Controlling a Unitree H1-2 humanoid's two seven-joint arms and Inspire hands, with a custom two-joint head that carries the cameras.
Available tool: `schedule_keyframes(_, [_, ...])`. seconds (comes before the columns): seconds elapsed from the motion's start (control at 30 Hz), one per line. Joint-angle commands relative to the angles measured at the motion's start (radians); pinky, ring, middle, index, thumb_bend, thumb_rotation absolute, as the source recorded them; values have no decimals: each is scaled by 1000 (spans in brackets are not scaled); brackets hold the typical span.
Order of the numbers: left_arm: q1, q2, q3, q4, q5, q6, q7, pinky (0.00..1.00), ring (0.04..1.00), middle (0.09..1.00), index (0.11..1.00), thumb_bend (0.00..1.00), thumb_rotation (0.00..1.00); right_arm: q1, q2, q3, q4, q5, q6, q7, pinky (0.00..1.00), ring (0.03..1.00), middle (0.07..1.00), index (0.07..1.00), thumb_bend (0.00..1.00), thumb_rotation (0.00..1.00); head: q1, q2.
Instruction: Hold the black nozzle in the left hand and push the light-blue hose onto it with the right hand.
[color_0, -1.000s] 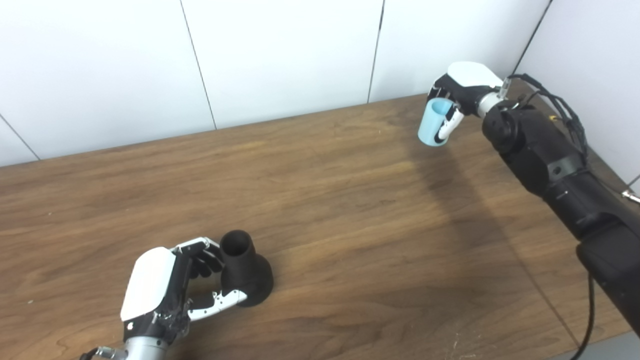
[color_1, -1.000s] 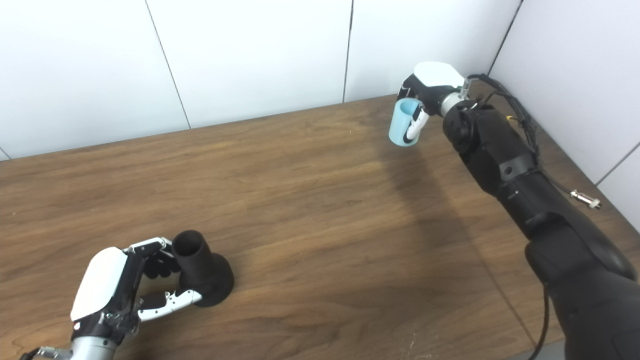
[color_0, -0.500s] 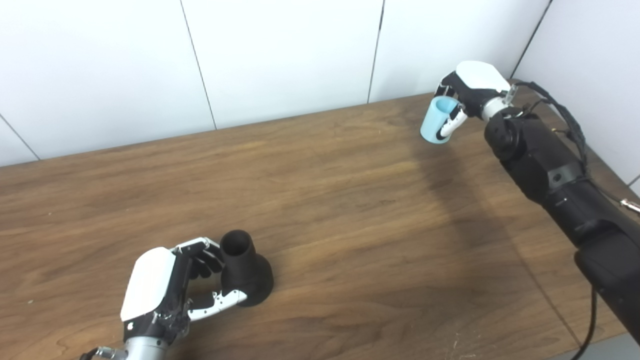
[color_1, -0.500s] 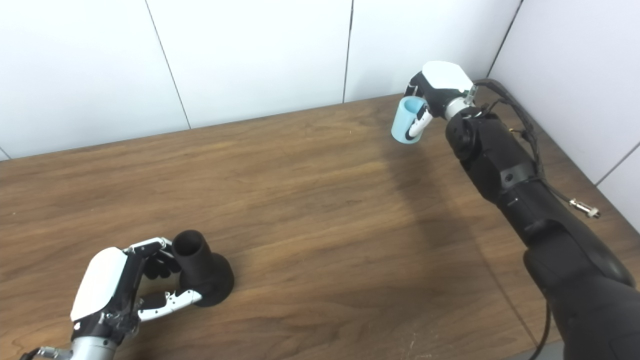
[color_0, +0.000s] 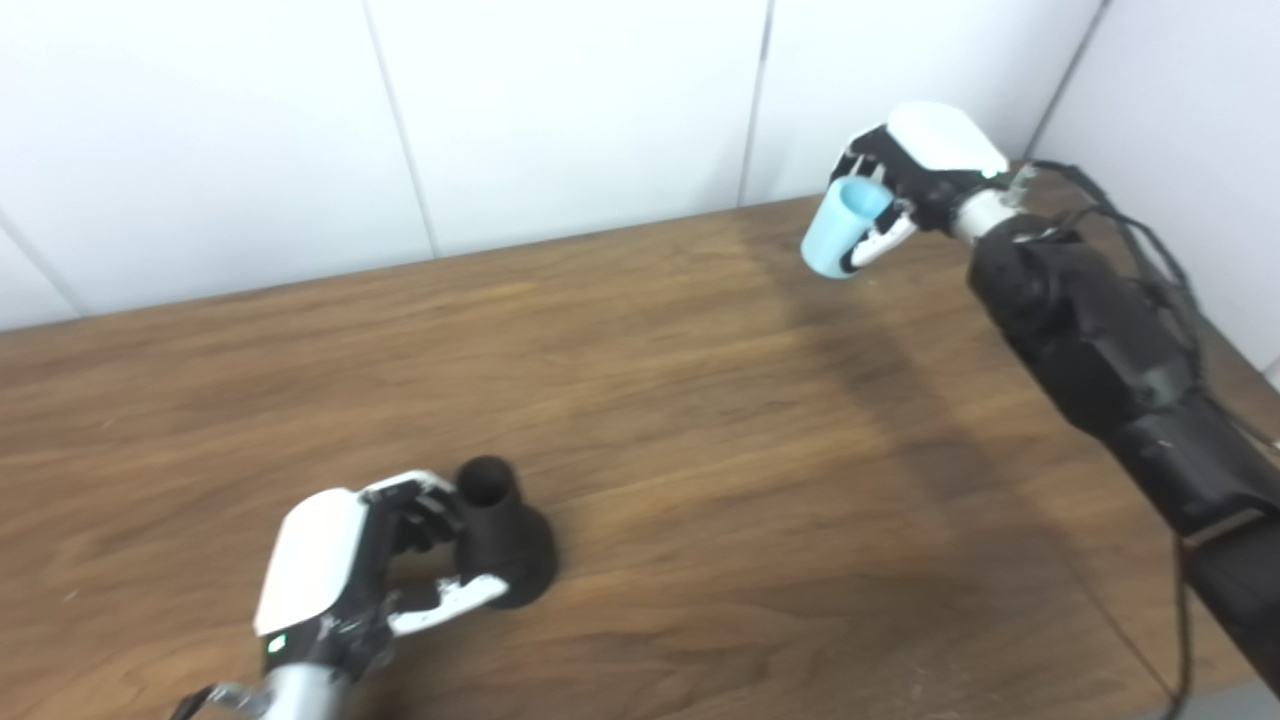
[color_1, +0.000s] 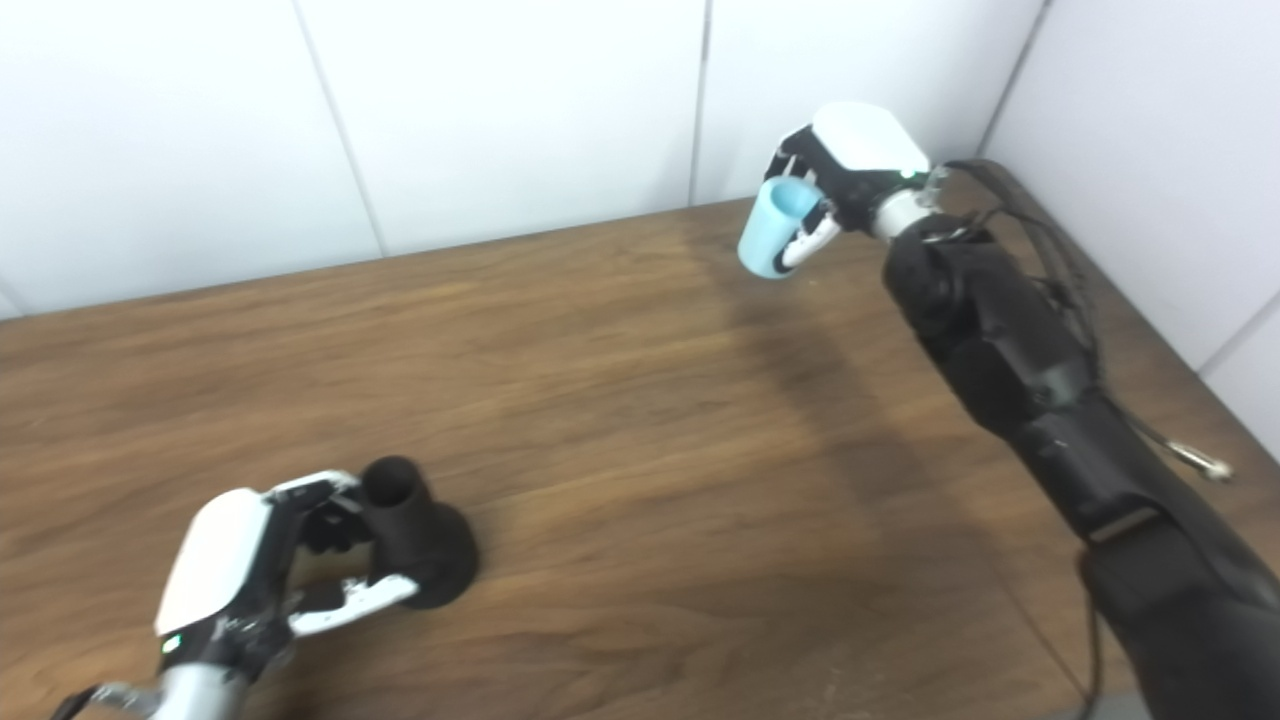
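The black nozzle (color_0: 500, 535) stands upright on its flared base on the wooden table (color_0: 700, 400), near the front left, open end up. My left hand (color_0: 350, 575) is wrapped around its neck from the left, fingers and thumb closed on it. The light-blue hose (color_0: 838, 228), a short open tube, is held tilted in the air above the table's far right corner. My right hand (color_0: 915, 165) is shut on it from the right. The two parts are far apart.
White wall panels (color_0: 560, 110) run behind the table and along its right side. My black right forearm (color_0: 1100, 340) with loose cables crosses the right part of the table. The table's front edge (color_0: 1215, 695) shows at the bottom right.
My right hand has lifted the hose a little and carried it leftward, tilting it more. The left hand keeps its hold on the nozzle; the view has shifted slightly.
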Motion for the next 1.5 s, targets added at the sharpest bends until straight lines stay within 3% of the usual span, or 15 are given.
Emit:
schedule_keyframes(0.0, [13, -4, -12, -4, 28, 11, -17, 467, 467, 484, 492, 503, 0, -29, -27, -14, -107, -16, 19, 39, 380, 385, 510, 517, 514, 0, 35, 4])
schedule_keyframes(0.2, [17, -30, -38, -1, 45, 20, -17, 472, 469, 479, 496, 503, 0, 6, -27, -26, -329, 25, -16, 134, 410, 391, 498, 501, 518, 0, 126, 13])
schedule_keyframes(0.27, [20, -42, -48, -6, 61, 35, -21, 480, 470, 480, 495, 503, 0, 22, -25, -32, -377, 39, -40, 151, 455, 401, 499, 500, 518, 0, 147, 14])
schedule_keyframes(0.37, [22, -53, -59, -3, 78, 40, -17, 487, 471, 485, 492, 503, 0, 44, -15, -42, -429, 42, -47, 165, 431, 405, 510, 497, 517, 0, 168, 17])
schedule_keyframes(0.57, [23, -62, -69, 15, 85, 24, 10, 453, 452, 464, 506, 503, 0, 48, 46, -27, -602, 37, 3, 267, 353, 375, 507, 519, 514, 0, 196, 22])
schedule_keyframes(0.63, [23, -66, -71, 18, 87, 22, 17, 449, 451, 463, 506, 503, 0, 48, 64, -26, -643, 59, -10, 292, 327, 373, 504, 521, 514, 0, 203, 25])
schedule_keyframes(0.83, [24, -75, -78, 20, 105, 27, 19, 453, 456, 466, 506, 503, 0, 59, 118, -25, -781, 123, 48, 395, 387, 401, 502, 507, 518, 0, 213, 29])
schedule_keyframes(1.0, [25, -79, -77, 23, 99, 17, 30, 452, 457, 470, 503, 503, 0, 49, 151, -18, -859, 165, 99, 461, 374, 400, 499, 511, 517, 0, 213, 35])
schedule_keyframes(1.17, [23, -82, -77, 21, 103, 22, 21, 456, 463, 477, 498, 503, 0, 35, 201, 13, -927, 121, 138, 510, 351, 389, 496, 520, 516, 0, 209, 39])
schedule_keyframes(1.47, [20, -87, -75, 16, 113, 30, 12, 450, 462, 483, 493, 504, 0, 32, 257, 38, -944, 114, 154, 556, 365, 395, 507, 508, 516, 0, 214, 44])
